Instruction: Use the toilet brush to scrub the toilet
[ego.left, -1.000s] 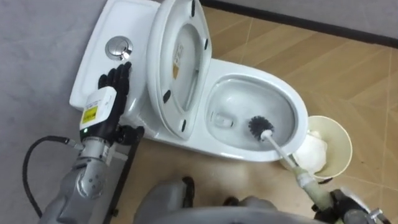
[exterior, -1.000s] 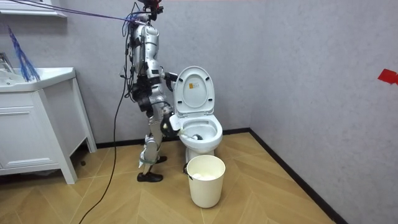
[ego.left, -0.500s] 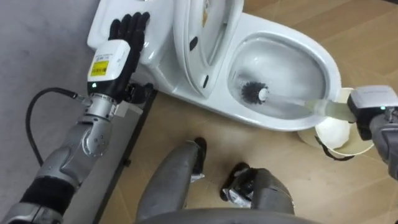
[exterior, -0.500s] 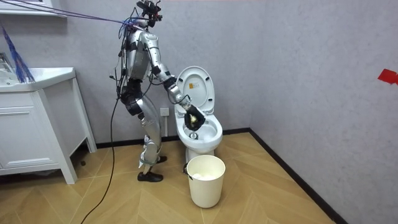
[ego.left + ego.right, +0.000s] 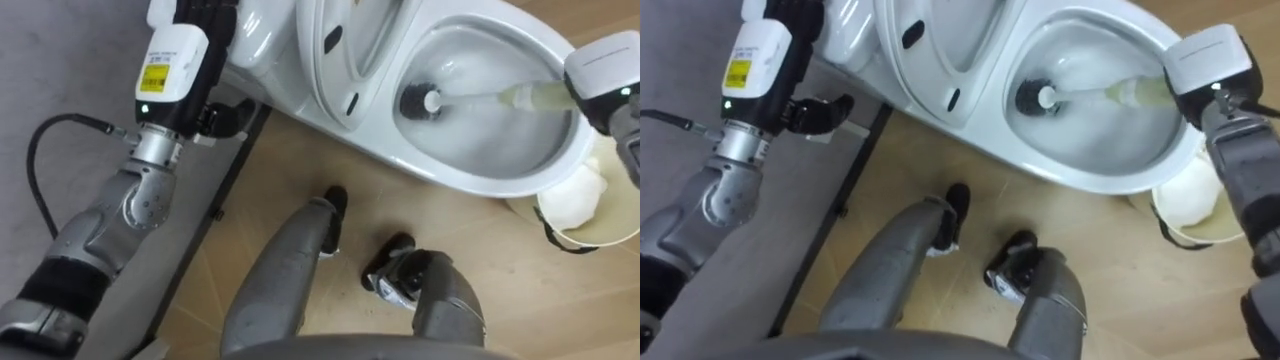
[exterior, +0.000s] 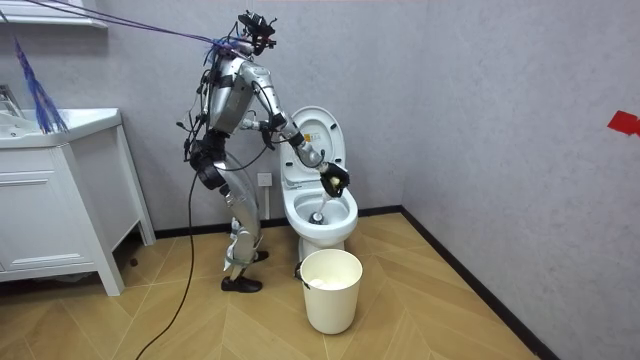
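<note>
The white toilet bowl (image 5: 452,182) lies open below me with its seat and lid (image 5: 340,40) raised. A toilet brush (image 5: 415,100) with a dark bristle head is inside the bowl, near the back wall; its pale handle (image 5: 520,96) runs right into my right hand (image 5: 612,75), which is shut on it above the bowl's right rim. My left hand (image 5: 180,45) rests flat on the tank (image 5: 255,30), its fingertips cut off by the top edge. In the room view I stand at the toilet (image 6: 322,212), at the room view's left of it, with my right hand (image 6: 333,178) over the bowl.
A white bin (image 5: 590,215) holding white paper stands on the wooden floor beside the bowl, in front of the toilet in the room view (image 6: 330,290). A grey wall is behind the tank. A white vanity (image 6: 60,190) stands at the room view's left.
I have bent forward and stretched my right arm out over the bowl. The brush head moved toward the bowl's back. The left hand stays on the tank.
</note>
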You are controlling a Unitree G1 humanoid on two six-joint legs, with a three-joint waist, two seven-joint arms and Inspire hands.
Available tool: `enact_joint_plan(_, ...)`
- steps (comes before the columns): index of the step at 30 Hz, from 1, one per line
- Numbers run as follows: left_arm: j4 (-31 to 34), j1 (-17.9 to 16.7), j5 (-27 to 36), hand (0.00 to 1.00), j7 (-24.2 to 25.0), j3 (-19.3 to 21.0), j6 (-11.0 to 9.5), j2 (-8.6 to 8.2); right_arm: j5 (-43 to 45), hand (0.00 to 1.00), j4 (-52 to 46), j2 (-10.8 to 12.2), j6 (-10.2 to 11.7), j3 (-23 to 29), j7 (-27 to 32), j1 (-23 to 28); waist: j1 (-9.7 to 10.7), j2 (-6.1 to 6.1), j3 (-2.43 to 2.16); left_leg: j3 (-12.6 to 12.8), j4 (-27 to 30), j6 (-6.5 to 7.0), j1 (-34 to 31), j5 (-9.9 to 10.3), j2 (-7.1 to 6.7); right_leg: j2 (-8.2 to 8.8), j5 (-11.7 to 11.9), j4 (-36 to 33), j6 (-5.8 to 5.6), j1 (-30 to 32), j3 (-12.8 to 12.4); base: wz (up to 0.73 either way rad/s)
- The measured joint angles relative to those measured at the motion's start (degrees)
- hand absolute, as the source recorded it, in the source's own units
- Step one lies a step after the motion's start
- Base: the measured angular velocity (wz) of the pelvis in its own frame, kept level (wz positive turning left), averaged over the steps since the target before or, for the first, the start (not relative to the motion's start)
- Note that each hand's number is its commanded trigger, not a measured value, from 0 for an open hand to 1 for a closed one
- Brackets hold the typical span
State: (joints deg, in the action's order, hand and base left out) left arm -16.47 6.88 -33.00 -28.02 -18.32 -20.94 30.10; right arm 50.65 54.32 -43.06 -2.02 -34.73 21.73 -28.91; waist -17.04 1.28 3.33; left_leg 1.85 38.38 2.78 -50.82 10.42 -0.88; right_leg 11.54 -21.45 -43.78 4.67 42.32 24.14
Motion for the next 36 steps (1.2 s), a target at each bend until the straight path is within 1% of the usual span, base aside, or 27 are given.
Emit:
enact_joint_plan(1,0.6,-0.03,0.34,0.0,-0.2,0.07,0.22,0.28,-5.94,1.0,1.25,0.21,-0.04,0.09,0.37,-0.87,0.11,0.08,0.02,-0.18,0.13,-0.04,-0.73,-0.16,0.01,-0.12,0.05,-0.04,0.07,0.66,0.03,0.04)
enact_joint_plan(2,1.29,-0.15,0.4,0.0,-0.23,0.17,0.71,0.37,-8.98,1.0,1.98,0.43,-0.13,0.25,0.38,-1.26,0.13,0.08,0.03,-0.24,0.3,-0.05,-1.01,-0.17,0.04,-0.14,0.06,-0.16,0.1,0.91,0.03,0.0)
enact_joint_plan(4,2.92,-0.49,0.95,0.0,-0.21,0.18,2.73,0.39,-19.34,1.0,5.81,2.26,-0.94,2.34,0.49,-2.8,0.32,0.1,0.02,-0.14,0.39,-0.05,-1.47,-0.23,-0.06,0.07,0.05,-0.58,0.11,1.56,-0.12,0.0)
enact_joint_plan(5,3.26,-0.55,0.92,0.0,-0.21,0.18,3.3,0.39,-21.57,1.0,6.42,2.35,-1.23,2.45,0.5,-3.03,0.6,0.14,0.04,-0.09,0.36,-0.02,-1.52,-0.32,-0.16,0.26,0.02,-0.77,0.15,1.68,-0.12,0.06)
enact_joint_plan(6,3.77,-0.86,0.87,0.0,-0.22,0.21,4.4,0.4,-25.21,1.0,7.53,2.6,-1.18,3.2,0.5,-3.07,1.14,0.1,0.02,-0.13,0.35,0.04,-1.56,-0.63,-0.43,0.49,0.0,-0.82,0.16,1.81,-0.09,0.07)
enact_joint_plan(7,4.21,-1.07,0.87,0.0,-0.24,0.25,5.29,0.39,-28.5,1.0,8.56,3.21,-1.26,5.09,0.5,-2.91,1.58,0.08,0.01,-0.15,0.29,0.04,-1.53,-0.75,-0.51,0.55,0.0,-0.8,0.16,1.82,-0.09,0.06)
enact_joint_plan(8,4.23,-1.22,0.86,0.0,-0.27,0.4,5.59,0.39,-29.71,1.0,8.86,3.59,-1.37,6.1,0.5,-2.87,1.91,0.07,0.0,-0.14,0.28,0.03,-1.49,-0.77,-0.51,0.55,0.0,-0.81,0.16,1.8,-0.11,0.0)
enact_joint_plan(9,4.27,-1.75,0.86,0.0,-0.41,1.02,6.08,0.39,-31.18,1.0,9.41,4.4,-1.41,7.48,0.58,-2.86,2.75,0.0,-0.03,-0.14,0.28,0.02,-1.39,-0.84,-0.51,0.53,0.0,-0.84,0.16,1.72,-0.15,0.0)
enact_joint_plan(10,4.42,-2.07,0.83,0.0,-0.42,1.47,6.91,0.39,-31.83,1.0,9.83,5.12,-1.48,8.58,0.61,-2.68,3.27,-0.08,-0.07,-0.09,0.34,0.01,-1.31,-0.87,-0.4,0.47,0.02,-0.85,0.18,1.64,-0.15,-0.03)
enact_joint_plan(12,4.67,-2.3,0.79,0.0,-0.55,1.53,8.41,0.38,-31.82,1.0,10.06,6.05,-1.66,9.05,0.93,-2.47,3.93,-0.34,-0.1,0.04,0.22,0.02,-1.24,-0.97,-0.27,0.48,0.1,-0.89,0.32,1.62,-0.14,-0.05)
enact_joint_plan(13,4.54,-2.28,0.76,0.0,-0.52,1.53,9.01,0.37,-31.79,1.0,10.05,6.33,-1.66,9.04,1.2,-2.08,4.03,-0.69,-0.04,0.13,0.17,0.04,-1.06,-1.05,-0.22,0.51,0.15,-0.88,0.4,1.51,-0.13,-0.05)
enact_joint_plan(15,3.88,-2.32,0.76,0.0,-0.52,1.39,9.81,0.0,-30.24,1.0,10.06,6.34,-1.86,9.03,1.28,-1.69,4.15,-1.67,-0.07,0.39,0.07,0.15,-0.83,-1.1,-0.2,0.64,0.19,-1.03,0.39,1.36,-0.2,-0.02)
enact_joint_plan(16,3.6,-2.35,0.77,0.0,-0.49,1.3,10.59,-0.23,-29.02,1.0,10.12,6.37,-1.97,8.93,1.35,-1.6,4.05,-2.15,-0.06,0.87,-0.24,0.27,-0.6,-1.18,-0.24,0.83,0.19,-1.16,0.37,1.43,-0.44,-0.05)
enact_joint_plan(17,3.54,-2.44,0.79,0.0,-0.47,1.3,10.96,-0.24,-28.36,1.0,10.11,6.48,-2.17,8.92,1.35,-1.48,3.94,-2.25,-0.1,1.12,-0.46,0.31,-0.49,-1.21,-0.23,0.86,0.21,-1.16,0.35,1.55,-0.66,-0.06)
enact_joint_plan(18,3.54,-2.87,0.84,0.0,-0.49,1.3,11.85,-0.24,-27.13,1.0,10.11,6.97,-3.0,8.73,1.35,-1.43,3.86,-2.62,-0.16,1.15,-0.69,0.34,-0.41,-1.27,-0.2,0.83,0.26,-1.12,0.35,1.62,-0.77,-0.05)
enact_joint_plan(19,3.54,-2.97,0.83,0.0,-0.52,1.25,12.21,-0.26,-25.87,1.0,10.11,7.42,-3.63,8.06,1.35,-1.29,3.59,-2.91,-0.15,1.15,-0.73,0.32,-0.39,-1.28,-0.11,0.7,0.28,-0.98,0.39,1.61,-0.76,0.0)
enact_joint_plan(21,3.31,-2.96,0.67,0.0,-0.5,1.21,12.35,-0.45,-22.4,1.0,9.91,7.88,-4.32,6.74,1.34,-1.01,2.92,-3.43,-0.15,1.14,-0.85,0.23,-0.36,-1.31,0.02,0.5,0.34,-0.75,0.47,1.59,-0.75,0.0)
enact_joint_plan(23,2.94,-3.07,-0.05,0.0,-0.53,1.17,12.63,-1.29,-18.22,1.0,8.53,8.28,-5.56,5.6,1.26,0.14,2.21,-4.56,-0.17,1.2,-0.88,0.14,0.06,-1.28,0.12,0.19,0.37,-0.2,0.47,0.78,-0.43,0.02)
enact_joint_plan(25,2.61,-4.01,-0.35,0.0,-0.55,1.1,13.1,-1.71,-13.61,1.0,4.42,9.16,-8.35,3.19,0.63,2.59,1.16,-5.56,-0.45,1.0,-0.98,-0.05,0.52,-1.19,0.17,-0.1,0.37,0.46,0.48,0.13,-0.31,0.0)
enact_joint_plan(26,2.53,-4.27,-0.39,0.0,-0.58,1.08,13.16,-1.72,-12.18,1.0,3.26,9.23,-9.14,2.97,0.44,3.06,0.95,-5.9,-0.48,0.95,-1.0,-0.12,0.51,-1.14,0.19,-0.36,0.4,0.82,0.52,-0.02,-0.22,-0.07)
enact_joint_plan(27,2.59,-5.09,-0.31,0.0,-0.78,1.09,13.5,-1.83,-9.51,1.0,1.49,9.82,-10.69,2.46,-0.1,3.33,0.79,-6.51,-0.73,0.76,-1.07,-0.3,0.51,-1.09,0.52,-1.18,0.85,1.94,0.64,-0.39,0.01,-0.11)
enact_joint_plan(28,2.63,-5.85,-0.29,0.0,-1.26,1.12,13.76,-2.09,-6.87,1.0,-1.1,10.19,-12.23,2.2,-1.17,3.8,0.73,-6.84,-0.94,0.69,-1.13,-0.45,0.54,-1.03,1.07,-1.94,1.28,3.12,0.81,-0.79,0.17,-0.12)
enact_joint_plan(29,2.72,-6.16,-0.28,0.0,-1.46,1.13,13.88,-2.14,-5.09,1.0,-2.76,10.15,-12.81,2.21,-1.75,4.4,0.74,-6.93,-1.0,0.57,-1.16,-0.53,0.59,-1.04,1.2,-2.18,1.37,3.5,0.86,-0.99,0.25,-0.06)
enact_joint_plan(31,3.06,-7.2,-0.11,0.0,-2.3,1.14,13.98,-2.14,-0.58,1.0,-12.03,9.62,-15.7,2.21,-4.38,7.95,0.93,-6.9,-1.0,0.56,-1.38,-0.77,1.43,-0.95,1.66,-2.81,1.4,4.5,0.93,-2.17,0.38,-0.02)
enact_joint_plan(32,3.06,-7.55,0.12,0.0,-2.82,1.15,13.92,-2.13,0.15,1.0,-14.64,9.65,-16.56,2.19,-5.09,8.9,0.92,-6.93,-1.03,0.64,-1.51,-0.86,1.59,-0.89,1.91,-3.13,1.5,5.03,1.06,-2.48,0.4,-0.13)
enact_joint_plan(34,3.09,-8.24,2.65,0.0,-4.44,1.19,13.22,-2.02,4.11,1.0,-20.88,9.88,-18.61,2.18,-7.38,10.66,0.97,-6.92,-1.1,0.68,-2.32,-1.22,1.6,-1.1,2.74,-4.41,2.52,7.25,1.47,-2.91,0.54,-0.12)
enact_joint_plan(36,2.96,-8.61,4.39,0.0,-5.6,1.17,12.46,-2.02,6.17,1.0,-23.7,9.84,-19.79,2.19,-8.93,11.55,1.08,-6.83,-1.13,0.69,-2.76,-1.44,1.6,-1.24,3.17,-5.02,3.01,8.38,1.64,-3.2,0.84,-0.02)
